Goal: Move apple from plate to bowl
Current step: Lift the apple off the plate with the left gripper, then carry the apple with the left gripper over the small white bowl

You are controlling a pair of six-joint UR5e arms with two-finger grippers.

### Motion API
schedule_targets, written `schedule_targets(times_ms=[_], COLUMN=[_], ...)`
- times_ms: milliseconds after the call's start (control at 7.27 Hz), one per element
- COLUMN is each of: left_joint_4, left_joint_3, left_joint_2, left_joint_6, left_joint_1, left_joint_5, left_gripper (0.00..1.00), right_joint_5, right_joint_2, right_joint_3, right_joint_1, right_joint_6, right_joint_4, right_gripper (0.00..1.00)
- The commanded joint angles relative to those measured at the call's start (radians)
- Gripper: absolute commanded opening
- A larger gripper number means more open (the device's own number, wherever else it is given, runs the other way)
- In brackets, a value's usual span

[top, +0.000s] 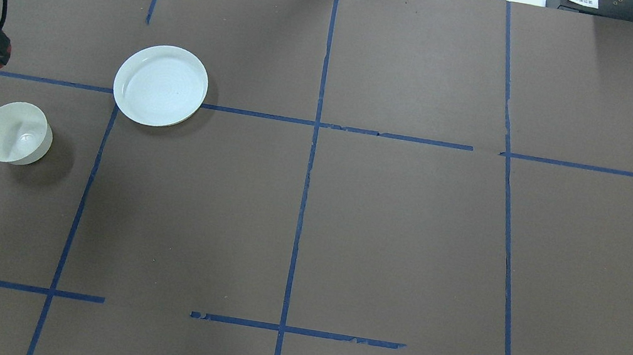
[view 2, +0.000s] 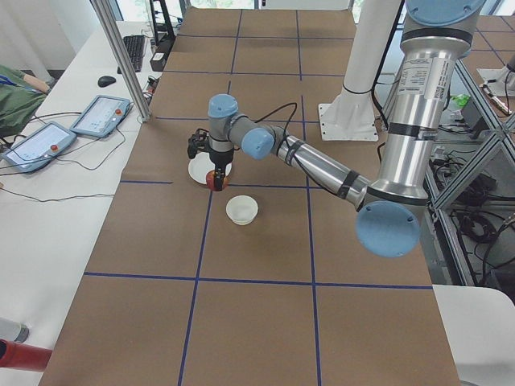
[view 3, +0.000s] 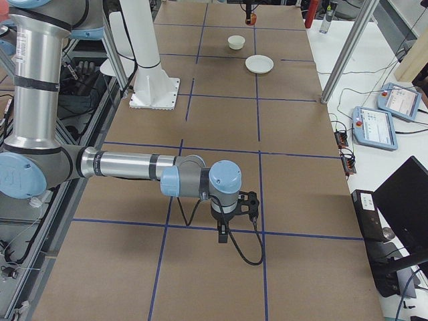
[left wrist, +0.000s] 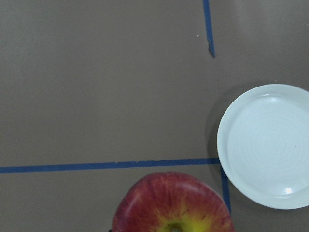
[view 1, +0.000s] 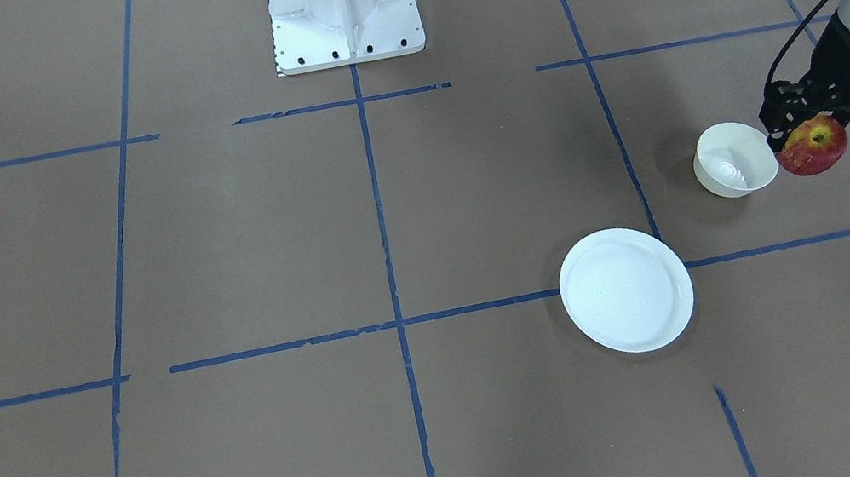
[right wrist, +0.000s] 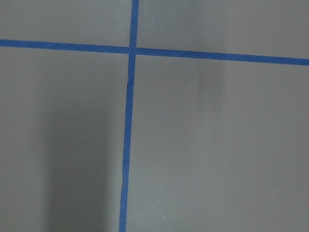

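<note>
1. Exterior front-facing view: the left jaws are clenched on the apple (view 1: 812, 146), its yellow stem patch up, held in the air off the bench (view 1: 219, 247).
2. The apple hangs just beside the bowl (view 1: 733, 161), outside its rim; the bowl is empty.
3. The plate (view 1: 625, 289) sits empty on a tape line, apart from the bowl, nearer mid-bench.
4. The right jaws point down near a tape crossing at the bench's right end; whether released or clenched, I cannot tell.
5. Brown paper gridded with blue tape (view 1: 376, 195) covers the bench; a white pedestal (view 1: 343, 6) stands at the robot's edge.
6. A white side table (view 2: 48, 201) along the far side carries two teach pendants (view 2: 100, 115).
</note>
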Motion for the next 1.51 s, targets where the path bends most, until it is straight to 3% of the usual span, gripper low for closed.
schedule_targets(times_ms=[0, 550, 962, 1100, 1238, 1375], left_joint_4=[-0.338, -0.365, -0.394, -0.394, -0.394, -0.394], left_joint_3=[0.058, 0.095, 0.144, 0.156, 0.160, 0.160], left_joint_2=[0.148, 0.138, 0.115, 0.110, 0.105, 0.105], left_joint_6=[-0.150, -0.337, -0.351, -0.351, -0.352, -0.352], left_joint_1=[0.044, 0.223, 0.233, 0.234, 0.234, 0.234], left_joint_5=[0.005, 0.092, 0.102, 0.102, 0.102, 0.102], left_gripper=[0.10, 0.10, 0.13, 0.26, 0.53, 0.65], right_joint_5=[0.000, 0.000, 0.000, 0.000, 0.000, 0.000], right_joint_2=[0.001, 0.000, 0.000, 0.000, 0.000, 0.000], right_joint_3=[0.000, 0.000, 0.000, 0.000, 0.000, 0.000], right_joint_1=[0.000, 0.000, 0.000, 0.000, 0.000, 0.000], right_joint_6=[0.000, 0.000, 0.000, 0.000, 0.000, 0.000], right_joint_4=[0.000, 0.000, 0.000, 0.000, 0.000, 0.000], right_gripper=[1.00, 1.00, 1.00, 1.00, 1.00, 1.00])
